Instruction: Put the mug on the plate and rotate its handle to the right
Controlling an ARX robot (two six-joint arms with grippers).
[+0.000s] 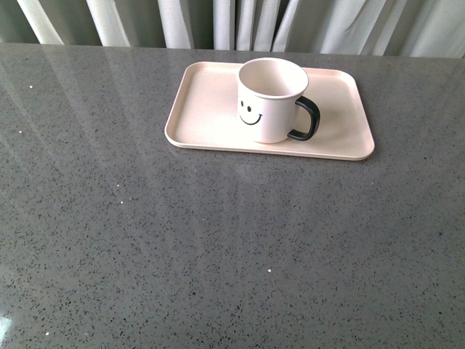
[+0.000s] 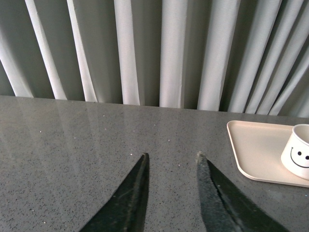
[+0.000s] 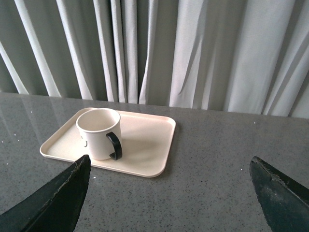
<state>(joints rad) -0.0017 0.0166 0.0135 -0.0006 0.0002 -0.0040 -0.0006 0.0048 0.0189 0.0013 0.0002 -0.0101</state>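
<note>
The white mug (image 1: 269, 98) with the black smiley face stands upright on the pale pink plate (image 1: 203, 109) at the back of the table. Its black handle (image 1: 308, 118) points to the right. The mug (image 3: 98, 133), its handle (image 3: 115, 145) and the plate (image 3: 149, 145) also show in the right wrist view. The left wrist view shows part of the mug (image 2: 298, 152) on the plate (image 2: 256, 150). My left gripper (image 2: 171, 157) is open and empty, apart from the plate. My right gripper (image 3: 170, 162) is wide open and empty, short of the plate. Neither arm shows in the front view.
The table (image 1: 218, 247) is dark grey speckled stone. Pale pleated curtains (image 1: 240, 22) hang behind its far edge.
</note>
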